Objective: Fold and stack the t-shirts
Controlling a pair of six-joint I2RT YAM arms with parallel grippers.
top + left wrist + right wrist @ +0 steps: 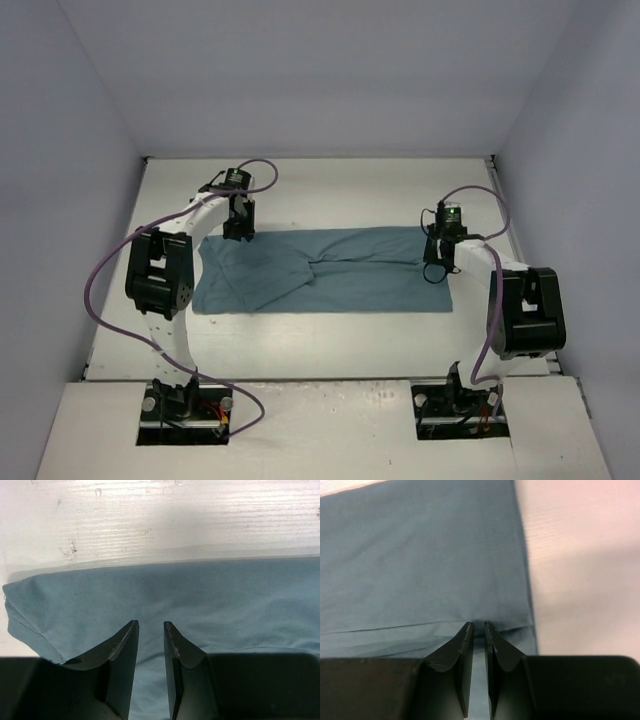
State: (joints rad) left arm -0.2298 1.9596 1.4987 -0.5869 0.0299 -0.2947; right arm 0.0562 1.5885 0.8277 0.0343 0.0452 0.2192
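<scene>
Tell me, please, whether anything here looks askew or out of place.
Only the teal t-shirt: its left end is folded unevenly, with a slanted flap lying across it, while the right end lies square. Nothing looks spilled or damaged.

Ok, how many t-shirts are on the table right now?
1. The teal t-shirt lies across the middle of the table, left gripper at its far left corner, right gripper at its right edge. Another could hide under it, but none shows.
</scene>
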